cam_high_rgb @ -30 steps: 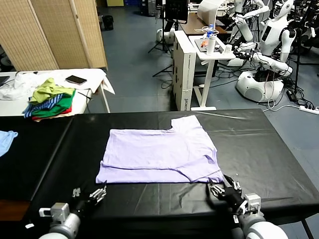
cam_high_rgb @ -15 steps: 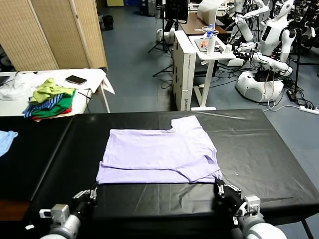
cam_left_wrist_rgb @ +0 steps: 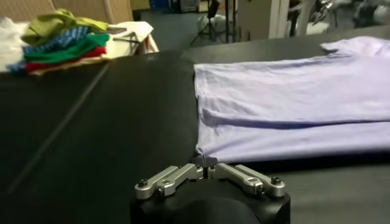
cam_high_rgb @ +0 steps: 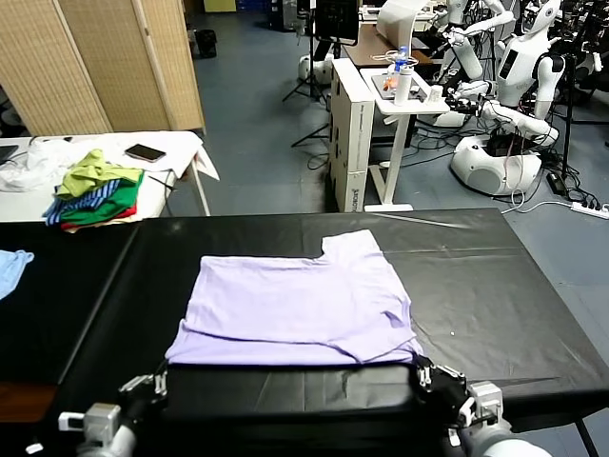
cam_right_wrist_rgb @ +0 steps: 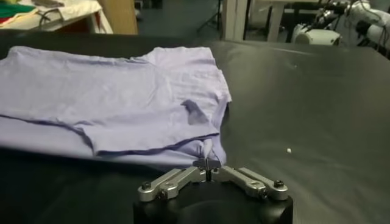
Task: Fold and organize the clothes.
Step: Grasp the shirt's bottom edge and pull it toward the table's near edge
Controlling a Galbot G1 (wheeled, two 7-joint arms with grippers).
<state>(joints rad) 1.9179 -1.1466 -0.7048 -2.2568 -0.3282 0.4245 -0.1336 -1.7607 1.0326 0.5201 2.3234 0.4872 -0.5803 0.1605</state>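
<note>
The clothes are one pale lavender T-shirt point(cam_high_rgb: 295, 309), lying flat and folded over in the middle of the black table point(cam_high_rgb: 476, 295). One sleeve points toward the far right. My left gripper point(cam_high_rgb: 155, 383) is at the near left corner of the hem, and the left wrist view shows that gripper point(cam_left_wrist_rgb: 206, 163) shut on the shirt point(cam_left_wrist_rgb: 292, 103) corner. Over at the near right corner is my right gripper point(cam_high_rgb: 424, 374). Seen from the right wrist, it point(cam_right_wrist_rgb: 207, 164) pinches a small peak of the shirt point(cam_right_wrist_rgb: 109, 97) fabric.
A pile of green, yellow and striped garments point(cam_high_rgb: 95, 190) and a phone point(cam_high_rgb: 145, 152) lie on a white side table at the far left. A light blue garment point(cam_high_rgb: 11, 267) lies at the black table's left end. Other robots and a white cart stand beyond the table.
Both grippers went from open to shut on the shirt's near corners. They drew back toward the table's near edge, and the shirt slid nearer and a little left.
</note>
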